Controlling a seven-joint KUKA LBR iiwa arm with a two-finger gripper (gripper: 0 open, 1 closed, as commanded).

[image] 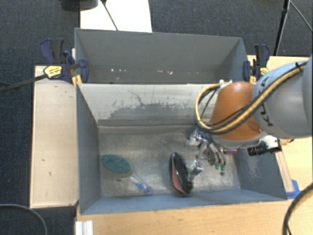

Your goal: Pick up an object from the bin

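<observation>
- At the right of the bin's (156,53) floor, near the front wall, my claw (197,169) hangs low beneath the orange wrist cover (234,112); I cannot tell whether it is spread or pressed together.
- Just left of the claw lies a dark brush (180,174) with a pink-red side, its length running toward the front wall. I can't make out whether the two touch.
- Further left, well apart from the claw, lie a small clear-and-blue tube (141,185) and, beyond it, a round teal pad (116,164).
- On the grey arm (288,102) I see black lettering; "KU" is all I can read.
</observation>
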